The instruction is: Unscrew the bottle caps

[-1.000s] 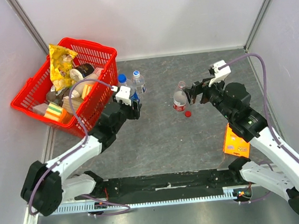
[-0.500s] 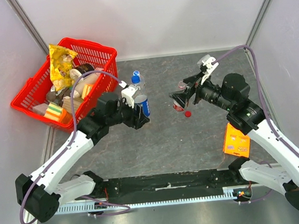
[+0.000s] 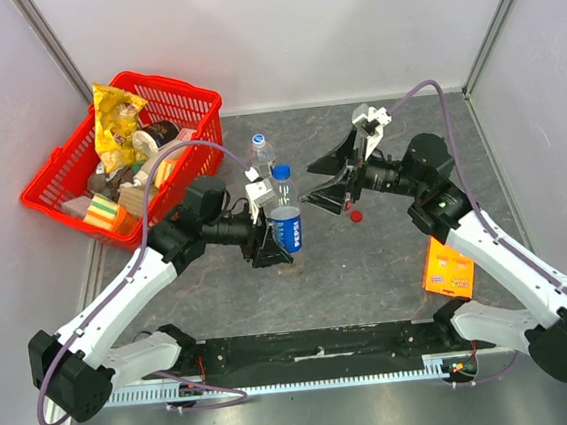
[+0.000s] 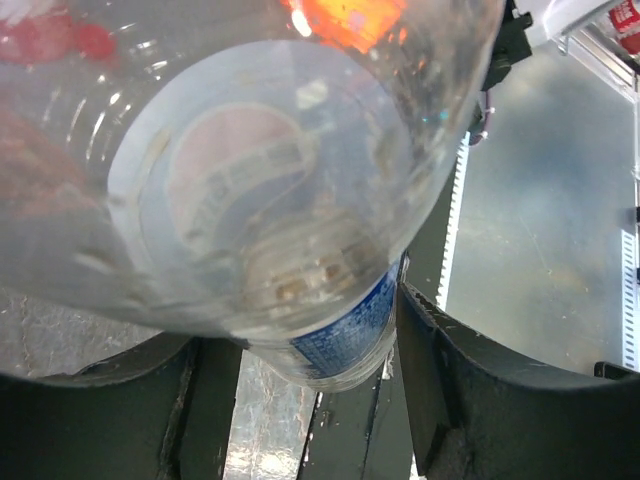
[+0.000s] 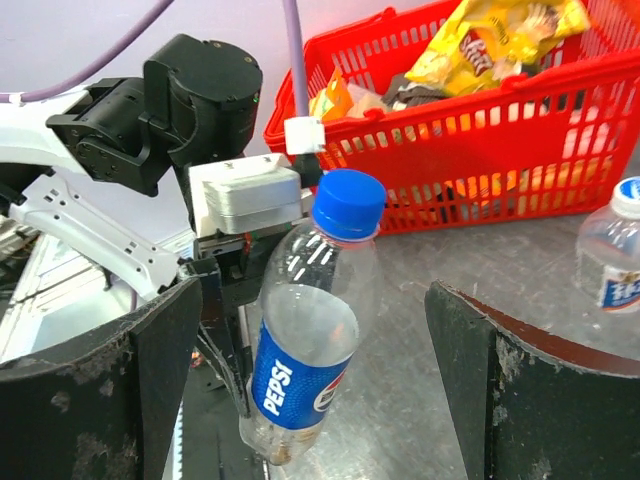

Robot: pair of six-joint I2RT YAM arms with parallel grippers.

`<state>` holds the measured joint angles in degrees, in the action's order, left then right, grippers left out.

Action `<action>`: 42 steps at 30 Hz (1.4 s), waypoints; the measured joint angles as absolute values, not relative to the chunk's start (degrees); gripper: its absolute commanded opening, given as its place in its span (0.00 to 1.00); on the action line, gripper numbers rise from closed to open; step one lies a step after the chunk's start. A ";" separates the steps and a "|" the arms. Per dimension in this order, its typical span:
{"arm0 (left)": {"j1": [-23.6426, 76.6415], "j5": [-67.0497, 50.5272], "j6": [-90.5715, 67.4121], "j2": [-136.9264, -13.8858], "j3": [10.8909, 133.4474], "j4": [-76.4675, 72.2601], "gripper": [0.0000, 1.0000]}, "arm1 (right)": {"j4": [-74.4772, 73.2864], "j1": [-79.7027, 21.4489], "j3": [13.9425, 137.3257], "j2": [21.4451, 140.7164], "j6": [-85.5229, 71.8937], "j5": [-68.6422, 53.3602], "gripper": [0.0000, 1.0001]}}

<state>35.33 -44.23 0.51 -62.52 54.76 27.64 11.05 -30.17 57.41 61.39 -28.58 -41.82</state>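
My left gripper [image 3: 278, 235] is shut on the lower body of the blue-labelled Pepsi bottle [image 3: 287, 224]. It holds the bottle tilted above the table centre, blue cap [image 3: 281, 172] still on. In the left wrist view the bottle [image 4: 280, 200] fills the frame between my fingers [image 4: 440, 380]. My right gripper [image 3: 323, 184] is open and empty, facing the bottle from the right. In its view the bottle [image 5: 300, 370] and cap [image 5: 348, 203] sit between its spread fingers [image 5: 530, 400], untouched. A loose red cap [image 3: 357, 215] lies on the table. The red-labelled bottle is mostly hidden behind my right gripper. The pale-labelled bottle [image 3: 261, 156] stands capped behind.
A red basket [image 3: 181, 87] of snacks stands at the back left and shows in the right wrist view [image 5: 500, 130]. The pale-labelled bottle also shows at the right edge of that view [image 5: 612, 250]. An orange packet [image 3: 447, 269] lies by the right arm.
My left gripper has carried the blue-labelled bottle from beside the basket to the table centre and raised it. My right gripper has swung left from the red-labelled bottle toward it.
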 measured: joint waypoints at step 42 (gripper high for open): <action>35.42 -42.28 0.60 -60.77 53.19 27.29 0.89 | 42.26 -34.68 47.24 75.88 -50.92 -46.59 0.34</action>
<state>35.42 -42.28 0.60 -60.77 53.19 27.29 42.26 -34.68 47.24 75.88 -50.92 -46.59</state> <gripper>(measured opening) 0.831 0.482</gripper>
